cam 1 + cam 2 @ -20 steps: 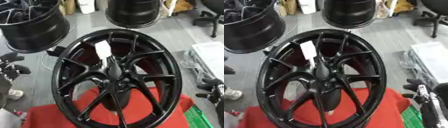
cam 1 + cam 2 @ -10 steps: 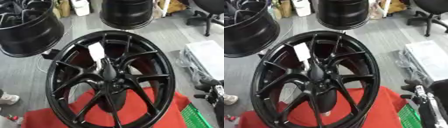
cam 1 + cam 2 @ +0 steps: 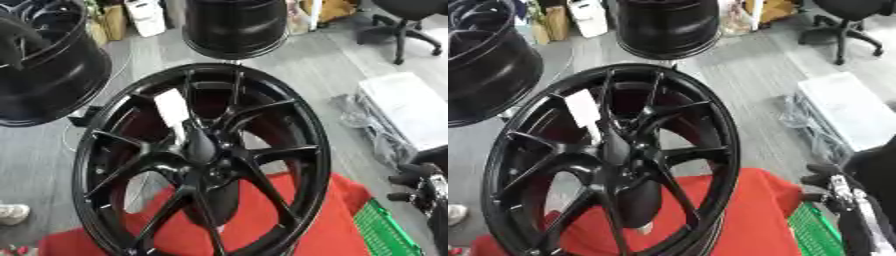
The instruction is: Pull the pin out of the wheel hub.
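- Black and silver, the right hand point(image 3: 839, 186) showed at the right edge of the view, beside the red cloth; its fingers were open, and it touched nothing of the wheel.
- Left hand: partly seen at the upper left edge of the left eye view.
- Just left of the right hand, a green crate point(image 3: 382, 231) lay at the cloth's lower right corner.
- The red cloth point(image 3: 262, 220) covered the tabletop under the wheel.
- The black wheel hub point(image 3: 203, 159) stood tilted on the cloth, spokes toward the camera, with a white tag point(image 3: 173, 111) on an upper spoke.
- The pin could not be made out at the centre boss.
- Beyond, on the grey floor, stood two more black wheels point(image 3: 234, 26), a white box point(image 3: 409, 111) and an office chair point(image 3: 404, 20).
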You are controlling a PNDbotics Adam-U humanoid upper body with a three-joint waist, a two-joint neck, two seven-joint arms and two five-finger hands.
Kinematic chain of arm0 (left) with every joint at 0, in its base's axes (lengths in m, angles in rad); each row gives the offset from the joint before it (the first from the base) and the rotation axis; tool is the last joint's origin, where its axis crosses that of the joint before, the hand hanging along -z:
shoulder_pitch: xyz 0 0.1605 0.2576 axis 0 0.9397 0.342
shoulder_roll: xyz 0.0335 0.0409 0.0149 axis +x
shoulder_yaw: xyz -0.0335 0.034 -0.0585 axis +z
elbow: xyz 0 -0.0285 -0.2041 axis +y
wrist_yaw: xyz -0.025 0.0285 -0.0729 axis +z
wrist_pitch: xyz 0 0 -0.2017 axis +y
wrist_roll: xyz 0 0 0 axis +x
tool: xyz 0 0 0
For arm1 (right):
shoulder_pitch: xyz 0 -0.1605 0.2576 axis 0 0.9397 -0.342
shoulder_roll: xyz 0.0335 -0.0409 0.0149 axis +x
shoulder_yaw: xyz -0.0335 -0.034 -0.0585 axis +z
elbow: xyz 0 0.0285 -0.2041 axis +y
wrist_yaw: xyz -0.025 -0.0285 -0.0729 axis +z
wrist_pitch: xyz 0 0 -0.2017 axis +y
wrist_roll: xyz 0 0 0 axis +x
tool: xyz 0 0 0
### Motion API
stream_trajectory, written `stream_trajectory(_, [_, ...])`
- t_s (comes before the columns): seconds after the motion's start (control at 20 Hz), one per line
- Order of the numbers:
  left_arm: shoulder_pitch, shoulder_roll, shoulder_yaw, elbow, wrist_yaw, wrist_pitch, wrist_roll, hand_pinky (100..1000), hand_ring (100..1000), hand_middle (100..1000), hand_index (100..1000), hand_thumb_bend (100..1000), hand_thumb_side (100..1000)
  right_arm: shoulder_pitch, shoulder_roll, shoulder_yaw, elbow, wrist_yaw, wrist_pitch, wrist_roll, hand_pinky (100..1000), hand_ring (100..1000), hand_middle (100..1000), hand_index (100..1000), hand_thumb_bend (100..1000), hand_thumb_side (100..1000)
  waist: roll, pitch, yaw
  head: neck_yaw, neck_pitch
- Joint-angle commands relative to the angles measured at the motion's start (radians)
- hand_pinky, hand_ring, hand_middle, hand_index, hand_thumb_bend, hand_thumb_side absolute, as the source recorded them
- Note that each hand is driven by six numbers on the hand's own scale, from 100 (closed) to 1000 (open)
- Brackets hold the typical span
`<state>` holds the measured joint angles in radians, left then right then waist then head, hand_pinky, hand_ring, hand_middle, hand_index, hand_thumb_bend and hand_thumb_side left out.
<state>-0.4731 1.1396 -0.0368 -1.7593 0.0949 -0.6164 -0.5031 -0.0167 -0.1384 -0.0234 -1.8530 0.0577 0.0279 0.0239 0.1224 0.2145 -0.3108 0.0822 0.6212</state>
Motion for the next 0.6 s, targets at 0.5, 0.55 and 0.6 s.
stream_trajectory(0.5, [-0.26,-0.168,-0.225,0.09,-0.236,-0.291,-0.404,643,510,776,875,705,423,-0.008,-0.026,0.017,-0.017,0.003,-0.003,0.018,614,763,569,746,100,938,0.007,-0.022,-0.032,0.034,-0.02])
stream_trajectory(0.55, [-0.273,-0.186,-0.233,0.112,-0.273,-0.291,-0.404,642,507,777,875,709,418,-0.009,-0.027,0.018,-0.017,0.003,-0.003,0.019,614,763,569,746,100,938,0.009,-0.022,-0.036,0.035,-0.021])
stream_trajectory(0.6, [-0.286,-0.205,-0.238,0.133,-0.307,-0.291,-0.404,641,503,777,875,708,407,-0.01,-0.028,0.019,-0.017,0.003,-0.003,0.02,614,763,569,746,100,938,0.01,-0.022,-0.04,0.036,-0.021])
